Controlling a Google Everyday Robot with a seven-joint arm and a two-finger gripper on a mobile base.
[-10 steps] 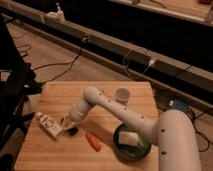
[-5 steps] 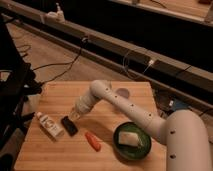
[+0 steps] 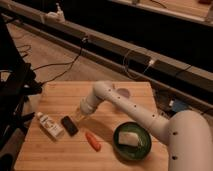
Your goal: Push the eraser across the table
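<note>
Eraser [image 3: 69, 125] lies flat on table [image 3: 60, 95], left side in view, between white tube [image 3: 49, 125] and orange carrot piece [image 3: 93, 141]. Gripper [image 3: 80, 116] low, just beside eraser's far right corner; contact unclear; claw width cannot be told

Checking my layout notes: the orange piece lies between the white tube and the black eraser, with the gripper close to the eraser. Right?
No. The camera view shows the eraser between the white tube and the orange piece; the gripper is close to the eraser, as you say.
</note>
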